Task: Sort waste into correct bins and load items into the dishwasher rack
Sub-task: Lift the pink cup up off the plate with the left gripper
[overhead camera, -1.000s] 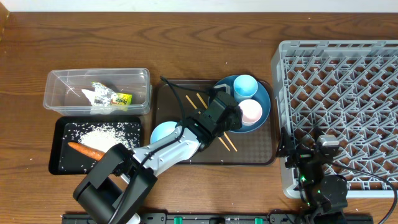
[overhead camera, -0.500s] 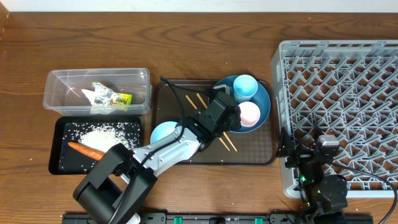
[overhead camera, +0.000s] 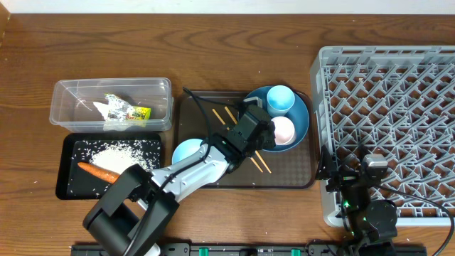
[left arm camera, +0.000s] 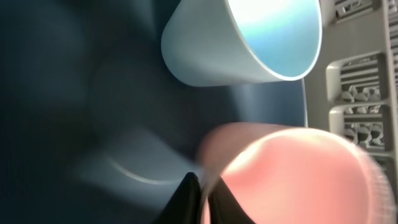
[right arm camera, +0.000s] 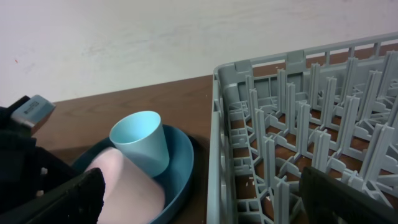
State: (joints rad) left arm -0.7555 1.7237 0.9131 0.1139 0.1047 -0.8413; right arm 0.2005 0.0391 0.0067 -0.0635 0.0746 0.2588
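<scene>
The dishwasher rack (overhead camera: 387, 128) occupied the right side of the table. The brown serving tray (overhead camera: 291, 174) lay just beside the rack and carried the blue plate (overhead camera: 303, 117). On the plate stood the light blue cup (overhead camera: 280, 99), with the pinkish-white cup (overhead camera: 283, 130) just beside it. The left gripper (left arm camera: 202, 199) was pinched narrowly on the wall of the pinkish-white cup. The right gripper (right arm camera: 205, 202) stood wide at the rack's near left corner, holding nothing.
</scene>
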